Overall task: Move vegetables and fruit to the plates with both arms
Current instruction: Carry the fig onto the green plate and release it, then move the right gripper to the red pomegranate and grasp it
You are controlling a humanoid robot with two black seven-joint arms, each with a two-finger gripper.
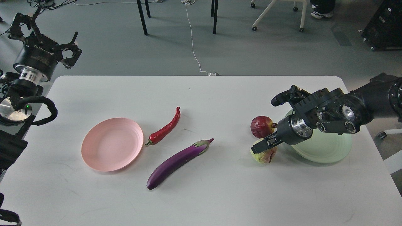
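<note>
The purple eggplant (179, 163) lies slantwise mid-table, with the red chili pepper (165, 128) just above it and next to the pale pink plate (112, 144). The dark red pomegranate (261, 126) and the bumpy yellow-green fruit (263, 155) sit left of the mint green plate (329, 147). My right gripper (261, 145) reaches down-left and rests on top of the yellow-green fruit, partly hiding it; its dark fingers cannot be told apart. My left gripper (47, 36) is held off the table's far left corner, its fingers spread and empty.
The white table (201, 194) ends at the right just past the green plate. Beyond its far edge are chair legs, a white cable (193, 47) and grey floor. My right arm (345, 110) hangs over the green plate.
</note>
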